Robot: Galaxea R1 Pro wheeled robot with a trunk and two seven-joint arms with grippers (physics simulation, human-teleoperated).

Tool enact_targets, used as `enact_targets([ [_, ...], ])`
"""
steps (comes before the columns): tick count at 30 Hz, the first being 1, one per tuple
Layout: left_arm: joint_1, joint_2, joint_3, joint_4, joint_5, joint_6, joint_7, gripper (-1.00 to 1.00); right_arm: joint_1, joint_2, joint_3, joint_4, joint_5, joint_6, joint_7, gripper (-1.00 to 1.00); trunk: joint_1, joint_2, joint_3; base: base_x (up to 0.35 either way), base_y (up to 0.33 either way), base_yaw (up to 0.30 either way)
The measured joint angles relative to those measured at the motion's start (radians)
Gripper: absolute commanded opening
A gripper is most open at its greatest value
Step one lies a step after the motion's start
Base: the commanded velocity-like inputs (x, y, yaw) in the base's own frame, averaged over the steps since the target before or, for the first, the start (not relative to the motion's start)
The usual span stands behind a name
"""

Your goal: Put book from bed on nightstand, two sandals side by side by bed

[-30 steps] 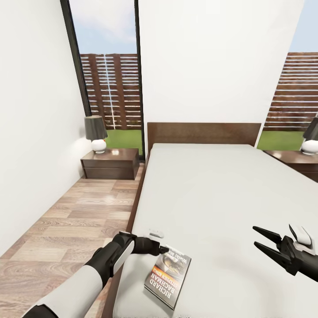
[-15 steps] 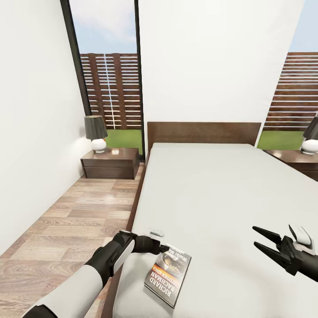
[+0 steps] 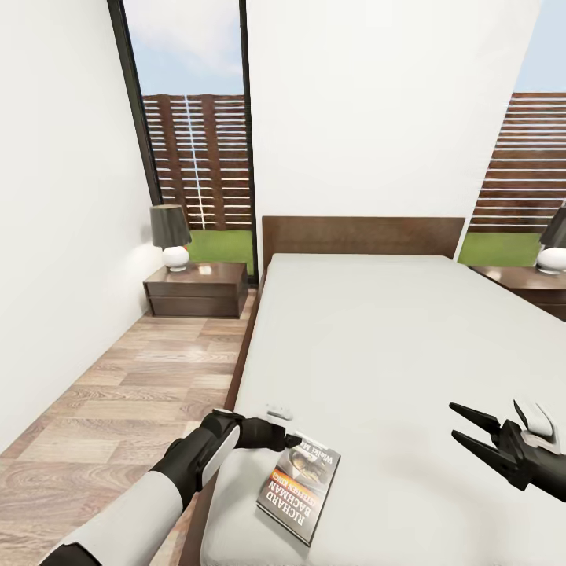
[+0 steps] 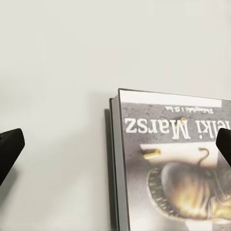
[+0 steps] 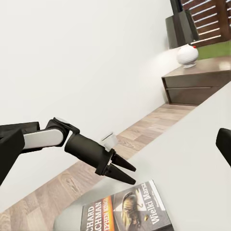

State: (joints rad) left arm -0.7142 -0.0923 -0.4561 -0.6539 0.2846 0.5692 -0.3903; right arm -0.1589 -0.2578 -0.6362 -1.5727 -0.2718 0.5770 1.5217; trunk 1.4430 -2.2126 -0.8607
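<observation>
The book (image 3: pixel 300 486) lies flat on the pale mattress of the bed (image 3: pixel 377 330), near its front left corner, dark cover up with an orange band. My left gripper (image 3: pixel 295 442) hovers open just above the book's far edge. In the left wrist view the book (image 4: pixel 173 178) lies partly between the spread fingertips (image 4: pixel 9 149). From the right wrist view, the left gripper (image 5: pixel 126 172) hangs just over the book (image 5: pixel 127 211). My right gripper (image 3: pixel 465 429) stands open and holds nothing above the mattress at the right. A nightstand (image 3: pixel 196 289) stands left of the headboard. The sandals are out of view.
A dark-shaded lamp (image 3: pixel 170 236) sits on the left nightstand. A second nightstand (image 3: pixel 525 284) with a lamp (image 3: pixel 554 245) stands right of the bed. A strip of wood floor (image 3: pixel 134 377) runs between the bed and the left wall. Tall windows flank the headboard.
The left arm has shifted only very slightly near the book's far edge. The book and the right arm have not moved.
</observation>
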Motion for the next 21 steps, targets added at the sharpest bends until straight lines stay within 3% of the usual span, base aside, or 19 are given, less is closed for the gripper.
enact_targets([
  [4, 0.0, 0.0, 0.0, 0.0, 0.0, 0.0, 0.0, 1.0, 0.0, 0.0, 0.0, 0.0, 0.0, 0.0, 0.0, 1.0, 0.0, 0.0, 0.0, 0.0, 0.0, 0.0],
  [8, 0.0, 0.0, 0.0, 0.0, 0.0, 0.0, 0.0, 1.0, 0.0, 0.0, 0.0, 0.0, 0.0, 0.0, 0.0, 1.0, 0.015, -0.028, -0.012, 0.0, 0.0, 0.0],
  [17, 0.0, 0.0, 0.0, 0.0, 0.0, 0.0, 0.0, 1.0, 0.0, 0.0, 0.0, 0.0, 0.0, 0.0, 0.0, 1.0, 0.015, -0.028, -0.013, 0.0, 0.0, 0.0],
  [21, 0.0, 0.0, 0.0, 0.0, 0.0, 0.0, 0.0, 1.0, 0.0, 0.0, 0.0, 0.0, 0.0, 0.0, 0.0, 1.0, 0.031, -0.056, -0.025, 0.0, 0.0, 0.0],
])
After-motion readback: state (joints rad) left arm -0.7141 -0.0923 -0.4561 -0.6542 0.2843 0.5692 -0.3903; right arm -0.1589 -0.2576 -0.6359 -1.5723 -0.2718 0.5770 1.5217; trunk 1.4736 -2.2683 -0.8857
